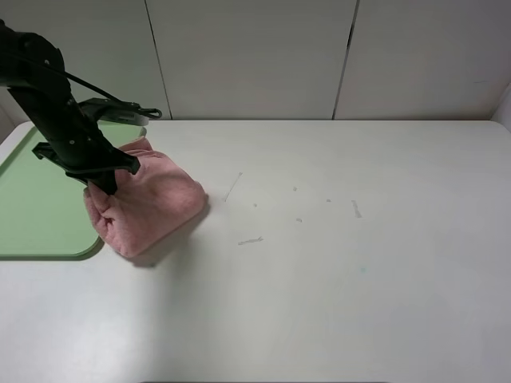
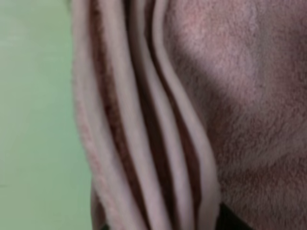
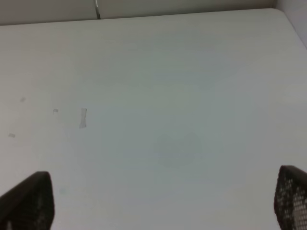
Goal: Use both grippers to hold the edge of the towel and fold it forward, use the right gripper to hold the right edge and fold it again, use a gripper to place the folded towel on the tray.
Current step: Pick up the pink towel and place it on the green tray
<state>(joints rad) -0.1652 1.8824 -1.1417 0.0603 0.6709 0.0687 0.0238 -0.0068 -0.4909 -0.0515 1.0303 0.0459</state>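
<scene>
Your left gripper (image 1: 102, 182) is clamped on the soft, floppy folded towel (image 1: 152, 206), so pinch all 4 stacked layers together; right gripper (image 3: 158, 201) gapes empty

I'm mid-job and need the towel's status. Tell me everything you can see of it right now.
The towel is pink, plush terry cloth, folded into a thick bundle. The left wrist view shows several stacked layers with rounded edges side by side. It hangs from the left gripper above the white table, its left part at or over the right rim of the green tray; most of it is off the tray. The left gripper is shut on its upper left part, bunching the cloth there. The bundle is lifted. Nothing else touches it.
</scene>
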